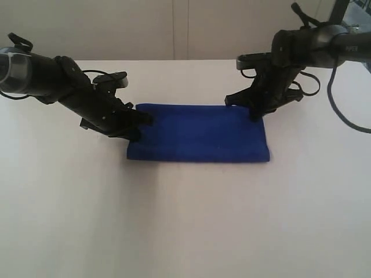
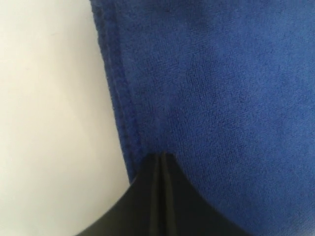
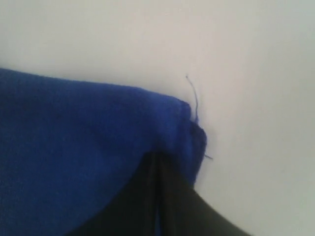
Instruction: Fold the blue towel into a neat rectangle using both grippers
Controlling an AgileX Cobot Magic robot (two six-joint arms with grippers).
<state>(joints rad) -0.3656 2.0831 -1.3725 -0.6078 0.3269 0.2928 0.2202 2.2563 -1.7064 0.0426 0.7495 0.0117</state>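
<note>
Exterior view has the blue towel (image 1: 200, 141) lying flat on the white desk (image 1: 185, 226), just toward 12 o'clock of the middle, as a tidy rectangle with its long sides running from 9 to 3 o'clock. My left arm (image 1: 69, 87) comes in from 9 o'clock and its jaws sit down at the middle of the towel's 9 o'clock edge. My right arm (image 1: 301, 46) reaches in from 2 o'clock and its jaws hover over the cloth at the 2 o'clock corner. Both sets of jaws are well apart from each other, with the whole width of cloth between them. From my left wrist I see my dark fingers (image 2: 179, 206) pressed together with only a thin seam between them, their tip resting on the blue pile just beside the stitched hem (image 2: 120, 113), bare desk beyond it. From my right wrist the fingers (image 3: 174, 211) are likewise closed, and the towel's corner (image 3: 189, 128) bunches slightly below their tip, with a loose thread (image 3: 193, 96) curling off onto the desk. So both jaws are closed; whether any fabric is actually pinched inside either pair, I cannot tell.
</note>
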